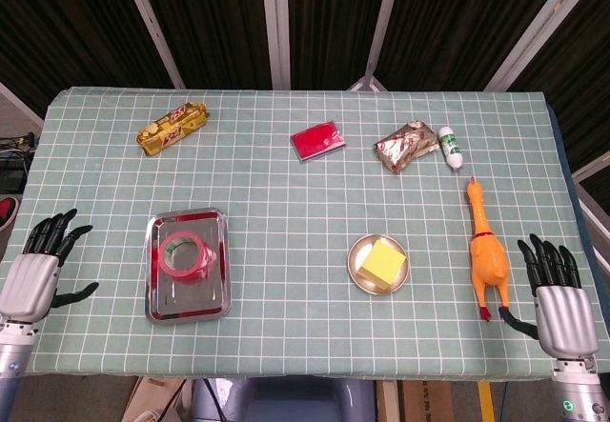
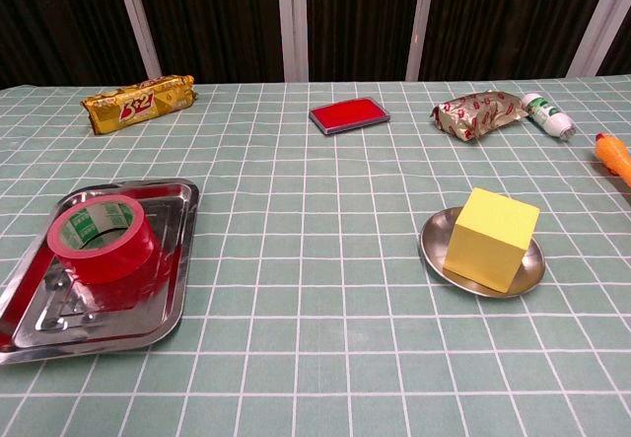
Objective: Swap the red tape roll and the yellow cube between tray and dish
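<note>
Nothing swapped yet. On the desk (image 1: 305,203), the tray (image 1: 152,293) at lower left holds the red tape roll (image 1: 184,252), nearest the left robot hand (image 1: 36,271). The dish (image 1: 360,249) with the yellow cube (image 1: 382,263) sits toward the right robot hand (image 1: 559,300). Both are seen spread, empty.

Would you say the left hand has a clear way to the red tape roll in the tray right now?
Probably yes. The left hand is open beside the tray, and nothing lies between it and the red tape roll, which sits uncovered in the tray.
</note>
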`<state>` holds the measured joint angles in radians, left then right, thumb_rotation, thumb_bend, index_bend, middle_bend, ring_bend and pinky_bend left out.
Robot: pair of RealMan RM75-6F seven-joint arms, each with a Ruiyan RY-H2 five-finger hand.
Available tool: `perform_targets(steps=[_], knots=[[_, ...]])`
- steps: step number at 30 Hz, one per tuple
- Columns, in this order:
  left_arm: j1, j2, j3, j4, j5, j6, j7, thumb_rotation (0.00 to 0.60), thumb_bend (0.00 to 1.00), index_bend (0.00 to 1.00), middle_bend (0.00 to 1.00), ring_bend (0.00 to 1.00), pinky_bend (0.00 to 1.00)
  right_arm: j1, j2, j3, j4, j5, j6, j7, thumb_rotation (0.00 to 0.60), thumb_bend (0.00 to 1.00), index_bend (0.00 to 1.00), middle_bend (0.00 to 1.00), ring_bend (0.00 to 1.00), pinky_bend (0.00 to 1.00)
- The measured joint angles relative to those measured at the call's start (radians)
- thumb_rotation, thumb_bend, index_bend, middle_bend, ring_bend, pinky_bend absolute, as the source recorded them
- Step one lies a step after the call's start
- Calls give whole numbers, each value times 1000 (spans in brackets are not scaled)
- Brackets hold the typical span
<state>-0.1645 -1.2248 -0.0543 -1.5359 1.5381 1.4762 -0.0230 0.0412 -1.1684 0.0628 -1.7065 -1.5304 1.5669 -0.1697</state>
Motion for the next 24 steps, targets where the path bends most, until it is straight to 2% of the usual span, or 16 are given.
perform_targets(steps=[12,24], knots=[[3,6,10,-23,12,4,4,600,9,192,0,0,17,-8,17,-10,-26,-8,-3,31,600,103,0,0,0,0],[-27,-4,4,4,-4,-52,0,600,0,160,0,0,10,-4,38,-13,-56,11,-37,44,600,98,0,0,0,0]])
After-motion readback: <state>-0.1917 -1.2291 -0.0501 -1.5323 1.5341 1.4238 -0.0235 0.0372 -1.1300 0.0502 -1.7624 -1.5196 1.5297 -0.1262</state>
